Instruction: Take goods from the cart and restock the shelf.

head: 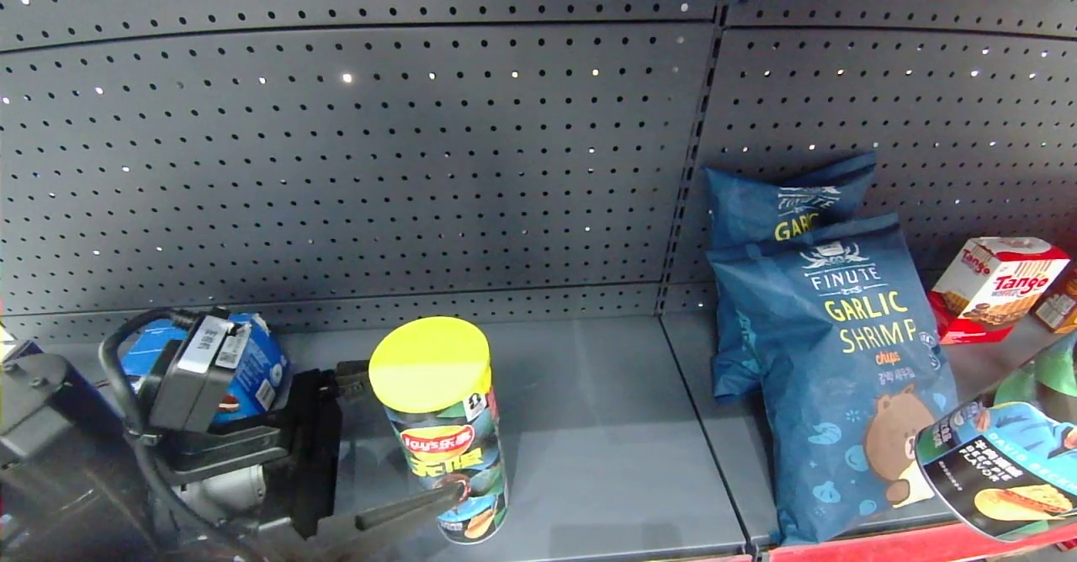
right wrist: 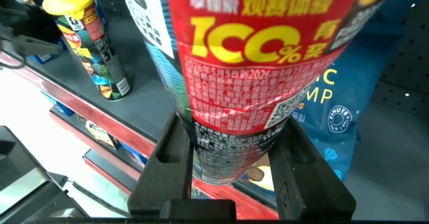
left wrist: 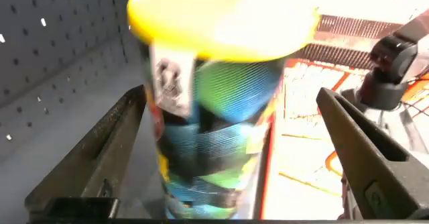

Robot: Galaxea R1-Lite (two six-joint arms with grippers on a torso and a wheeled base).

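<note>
Upright on the grey shelf (head: 589, 427), close to its front edge: yellow-lidded can (head: 442, 427), lid up, colourful label facing forward.

Straddled by the left gripper (left wrist: 231, 96), which comes in low from the can's left with the arm lying roughly level along the shelf. Fingers (left wrist: 100, 157) spread wide, one behind the can toward the pegboard panel (head: 379, 167), one in front of it toward the shelf edge. From the left wrist view, a narrow gap at the rear finger and a wider one at the front finger. From the head view, front fingertip overlapping the can's lower label; cannot tell whether touching there.

Behind the left wrist, left of the yellow-lidded can and nearer the panel: blue carton (head: 252, 368).

Well to the yellow-lidded can's right, past the shelf seam: two blue snack bags (head: 833, 360), leaning back one behind the other, the rear one against the panel. Farther right again: red-and-white box (head: 997, 288), tilted.

Right of the yellow-lidded can and beyond the bags, at the shelf's front edge: second can (right wrist: 255, 70), tilted rather than upright, just in front of the front bag. Pinched by the right gripper (right wrist: 234, 137), fingers pressed against opposite sides of the body near one end, red label turned toward the wrist.
</note>
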